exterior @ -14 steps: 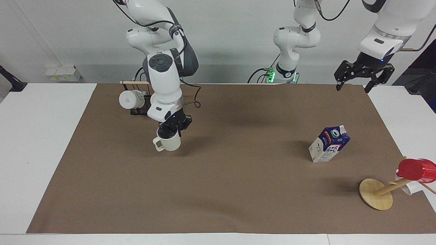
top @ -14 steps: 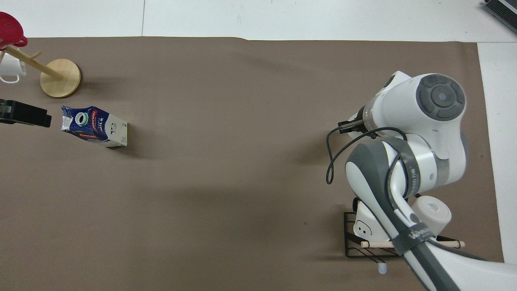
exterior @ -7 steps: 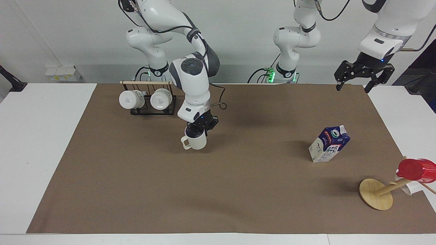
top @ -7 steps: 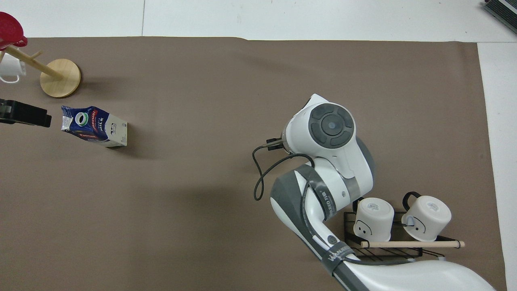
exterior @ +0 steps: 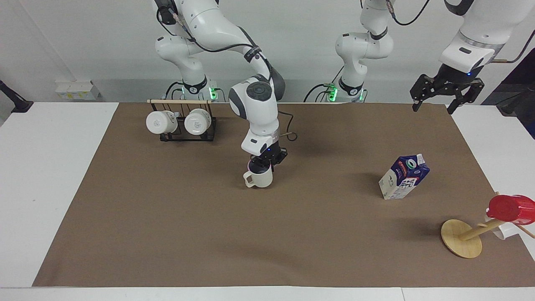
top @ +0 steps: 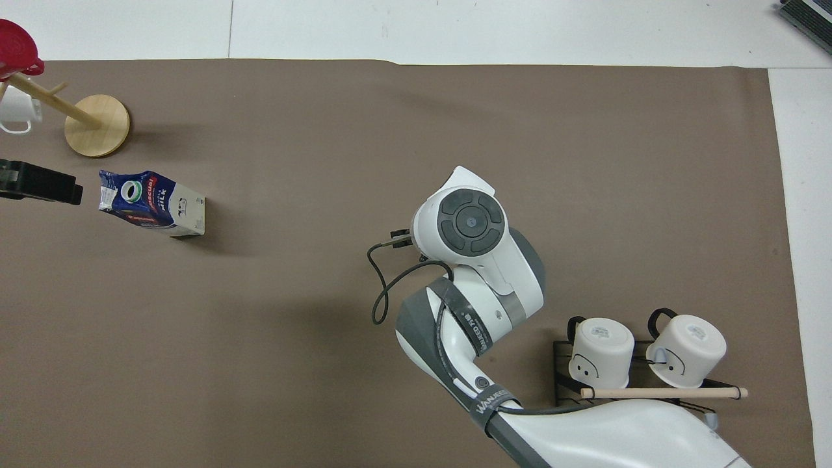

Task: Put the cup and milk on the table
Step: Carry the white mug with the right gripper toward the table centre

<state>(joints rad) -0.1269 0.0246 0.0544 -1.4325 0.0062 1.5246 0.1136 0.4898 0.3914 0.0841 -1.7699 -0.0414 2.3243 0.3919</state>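
Note:
The cream cup [exterior: 260, 179] hangs upright just over the middle of the brown table sheet [exterior: 167, 234], handle toward the right arm's end. My right gripper [exterior: 261, 166] is shut on its rim from above. In the overhead view the right arm hides both the cup and that gripper. The milk [exterior: 404, 177] [top: 153, 203] stands on the sheet [top: 325, 130] toward the left arm's end, with nothing touching it. My left gripper [exterior: 432, 109] [top: 39, 184] hangs open in the air, over the sheet's edge at the left arm's end, and waits.
A black wire rack [exterior: 182, 125] [top: 640, 383] holding two white mugs stands close to the right arm's base. An upright wooden mug stand [exterior: 461, 238] [top: 97, 125] carries a red cup [exterior: 511, 207] [top: 17, 49] and a white mug [top: 15, 110], farther from the robots than the milk.
The right arm has carried the cup from beside the rack toward the middle of the sheet, lowering it slightly. The left gripper and the milk have stayed put.

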